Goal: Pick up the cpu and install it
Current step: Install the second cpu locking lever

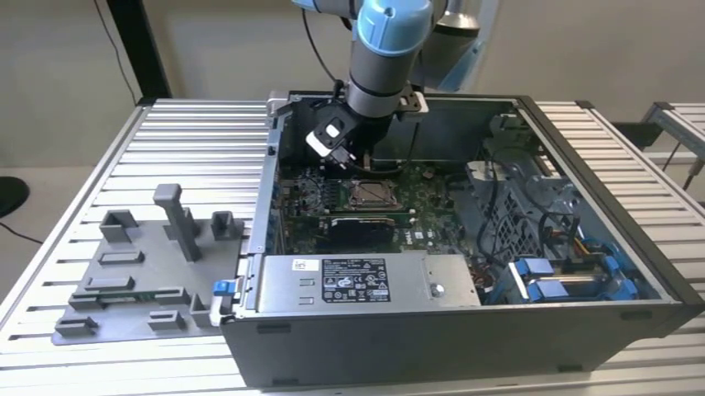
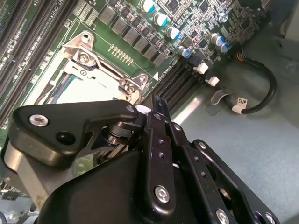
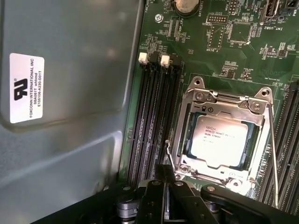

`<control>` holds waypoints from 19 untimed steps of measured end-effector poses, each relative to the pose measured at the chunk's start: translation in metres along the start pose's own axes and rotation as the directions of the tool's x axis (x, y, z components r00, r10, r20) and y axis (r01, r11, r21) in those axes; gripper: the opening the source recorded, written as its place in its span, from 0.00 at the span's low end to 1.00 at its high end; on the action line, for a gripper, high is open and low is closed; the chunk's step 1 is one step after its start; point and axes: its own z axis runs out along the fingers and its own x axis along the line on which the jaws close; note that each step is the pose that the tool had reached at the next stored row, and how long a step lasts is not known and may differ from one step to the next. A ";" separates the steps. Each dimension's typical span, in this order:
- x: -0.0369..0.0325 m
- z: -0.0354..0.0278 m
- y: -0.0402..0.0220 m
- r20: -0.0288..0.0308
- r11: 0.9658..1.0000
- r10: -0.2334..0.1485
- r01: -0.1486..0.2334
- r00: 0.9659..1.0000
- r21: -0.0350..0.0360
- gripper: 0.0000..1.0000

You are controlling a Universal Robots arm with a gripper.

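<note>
The cpu (image 3: 218, 141) is a pale silver square lying flat in the metal-framed socket (image 3: 196, 100) of the green motherboard (image 3: 233, 42), with the frame down around its edges. In the exterior view the cpu (image 1: 369, 195) sits mid-board inside the open computer case (image 1: 595, 247). My gripper (image 1: 357, 167) hangs just above the board, between the socket and the case's back wall. Its black fingers (image 3: 164, 171) are pressed together beside the socket's edge with nothing visible between them. In the second wrist view the fingertips (image 2: 152, 106) stand by the socket frame (image 2: 84, 60), and part of the cpu (image 2: 56, 84) shows.
Black memory slots (image 3: 149, 107) run between the socket and the grey case wall (image 3: 70, 116). A power supply box (image 1: 352, 280) fills the case's front. Blue-clipped cables (image 1: 551, 276) lie at the exterior view's right. A grey fixture tray (image 1: 144, 280) rests on the slatted table at the left.
</note>
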 end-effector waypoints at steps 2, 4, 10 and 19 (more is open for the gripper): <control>-0.0009 -0.0003 -0.0004 0.000 1.000 0.000 0.000 1.000 0.000 0.00; -0.0018 -0.0005 -0.0013 0.000 1.000 0.000 0.000 1.000 0.000 0.00; -0.0018 0.0013 -0.0014 -0.004 1.000 0.000 0.000 1.000 -0.001 0.00; -0.0018 0.0041 -0.0010 -0.005 1.000 0.000 0.000 1.000 -0.001 0.00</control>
